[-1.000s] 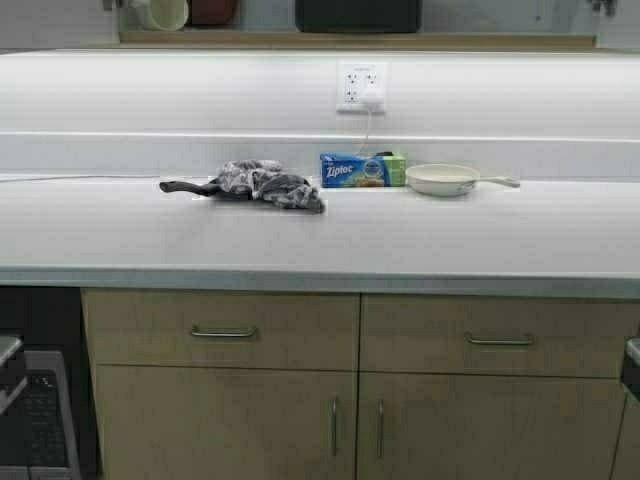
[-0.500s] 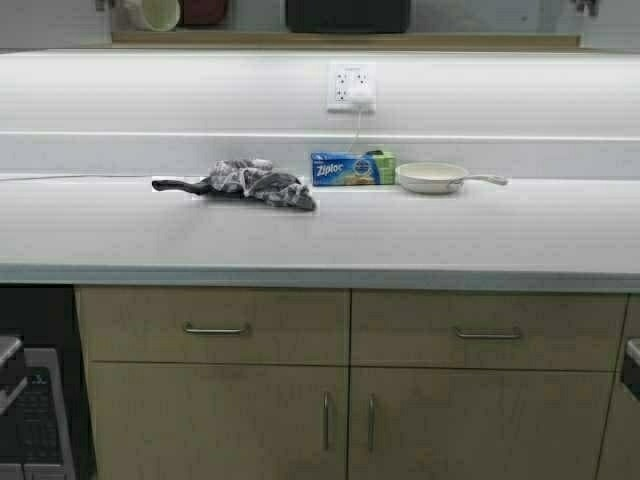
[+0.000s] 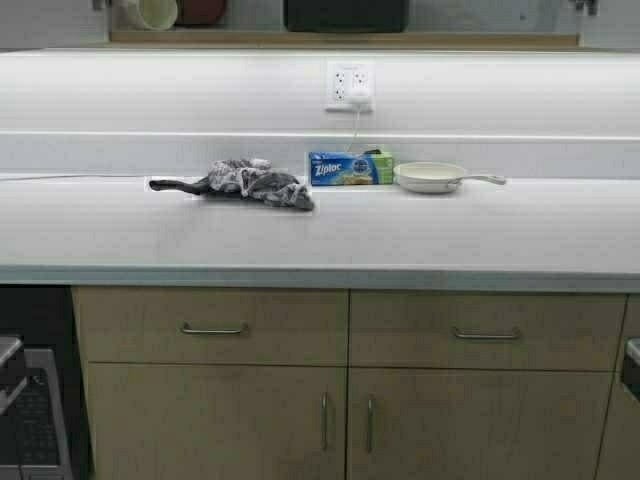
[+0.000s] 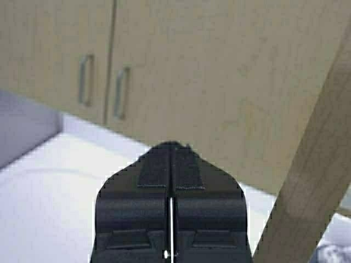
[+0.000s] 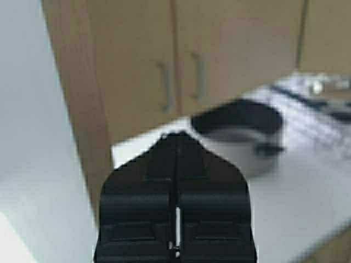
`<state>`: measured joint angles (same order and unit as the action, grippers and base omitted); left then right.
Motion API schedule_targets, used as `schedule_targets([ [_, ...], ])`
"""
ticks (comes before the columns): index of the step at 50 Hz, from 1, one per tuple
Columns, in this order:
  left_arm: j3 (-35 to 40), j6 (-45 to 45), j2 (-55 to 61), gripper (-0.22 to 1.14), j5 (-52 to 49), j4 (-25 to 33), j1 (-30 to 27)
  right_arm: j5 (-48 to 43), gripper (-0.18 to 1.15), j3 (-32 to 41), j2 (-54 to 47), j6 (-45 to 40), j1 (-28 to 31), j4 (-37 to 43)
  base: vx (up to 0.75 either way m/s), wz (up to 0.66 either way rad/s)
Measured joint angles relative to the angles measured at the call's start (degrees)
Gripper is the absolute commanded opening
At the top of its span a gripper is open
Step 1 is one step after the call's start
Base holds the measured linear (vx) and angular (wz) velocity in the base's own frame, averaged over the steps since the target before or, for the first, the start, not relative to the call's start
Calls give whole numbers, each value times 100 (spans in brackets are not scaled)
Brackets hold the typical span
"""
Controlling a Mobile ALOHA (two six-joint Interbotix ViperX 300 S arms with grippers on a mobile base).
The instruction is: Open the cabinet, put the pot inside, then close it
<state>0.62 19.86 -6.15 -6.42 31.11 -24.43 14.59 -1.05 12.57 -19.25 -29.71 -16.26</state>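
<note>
The cabinet's tan lower edge (image 3: 340, 39) runs along the top of the high view, with its pale grey inside open above it. A black straight-sided thing, by its look the pot (image 3: 345, 14), stands in there; only its lower part shows. A tan door edge crosses the left wrist view (image 4: 312, 181) and another the right wrist view (image 5: 71, 109). My left gripper (image 4: 171, 145) and right gripper (image 5: 176, 134) are shut and empty. Neither shows in the high view.
On the white counter (image 3: 320, 235) lie a long-handled black pan under a grey cloth (image 3: 250, 182), a Ziploc box (image 3: 350, 168) and a small white frying pan (image 3: 432, 177). Base cabinets (image 3: 350, 380) stand below. A blurred dark round vessel (image 5: 236, 137) shows in the right wrist view.
The robot has moved: the whole scene has shifted a little to the left and up in the high view. Nothing on the counter has moved.
</note>
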Motion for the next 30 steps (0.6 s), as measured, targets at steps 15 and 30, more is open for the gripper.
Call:
schedule_targets([
  [15, 202, 9, 264, 4, -35, 0, 141, -114, 7, 246, -545, 0, 53, 114, 0, 0],
  [30, 255, 44, 378, 4, -62, -9, 466, -123, 6, 659, -861, 35, 272, 105, 0, 0],
])
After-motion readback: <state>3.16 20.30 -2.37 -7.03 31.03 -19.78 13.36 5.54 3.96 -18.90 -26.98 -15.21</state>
